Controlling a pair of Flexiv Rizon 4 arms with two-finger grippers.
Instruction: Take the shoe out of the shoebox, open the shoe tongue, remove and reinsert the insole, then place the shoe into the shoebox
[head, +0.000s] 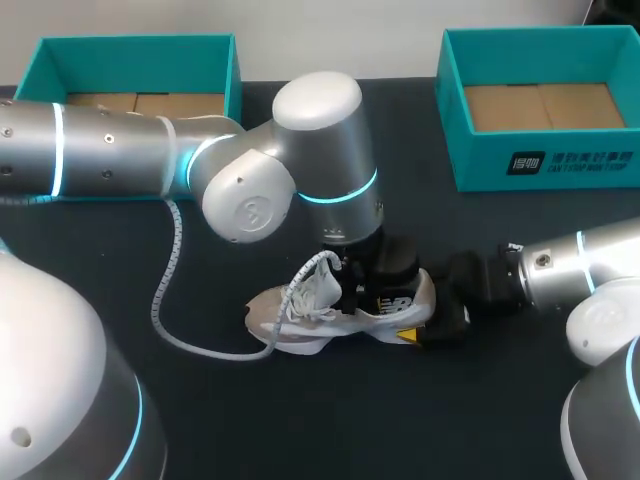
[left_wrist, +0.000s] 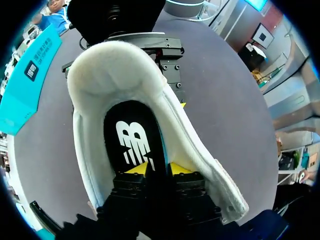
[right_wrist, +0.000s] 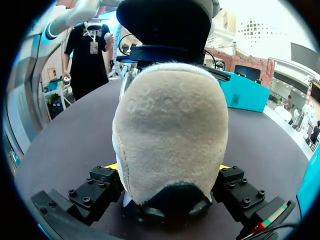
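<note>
The teal cardboard shoebox (head: 482, 168) at the far right carries dark print on its near wall: a small square emblem, then two short lines of characters, probably too small to make out from here. The black foam insole (left_wrist: 131, 135) inside the grey and white fabric shoe (head: 305, 320) bears a large white logo. No emblem shows on the shoe's near side.

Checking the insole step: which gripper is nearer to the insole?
Left. The left gripper sits inside the shoe, at the insole; the right gripper clamps the heel from outside.
</note>
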